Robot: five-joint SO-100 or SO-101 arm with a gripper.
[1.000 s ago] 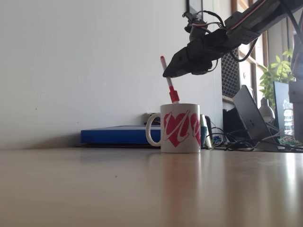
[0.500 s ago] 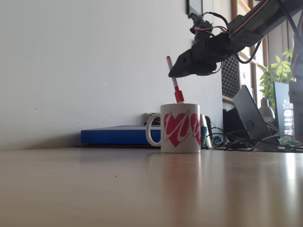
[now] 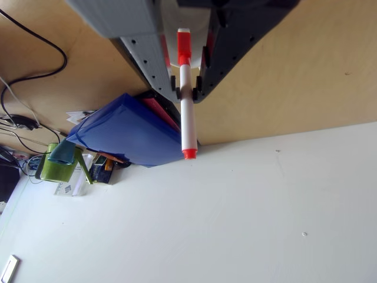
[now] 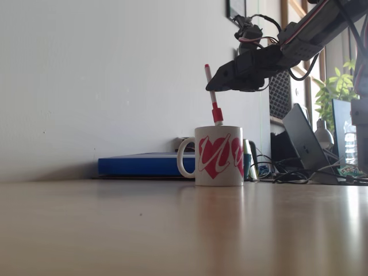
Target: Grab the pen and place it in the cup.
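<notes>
Wooden table (image 4: 115,230), slim white pen (image 3: 188,121), orange-red cap

The pen (image 4: 212,96), a slim white marker with an orange-red cap, stands nearly upright, cap end down in the white mug (image 4: 219,156) with pink-red hearts, its upper part between the gripper (image 4: 209,87) tips. Those tips touch it.

One cup (image 4: 219,156) stands on the bench (image 4: 172,230), with one pen (image 4: 213,99) rising above its rim. One blue folder (image 4: 141,164) lies behind the cup, one potted plant (image 4: 336,86) and one laptop (image 4: 305,141) to its right, and one green holder (image 3: 62,165) beside the folder.
</notes>
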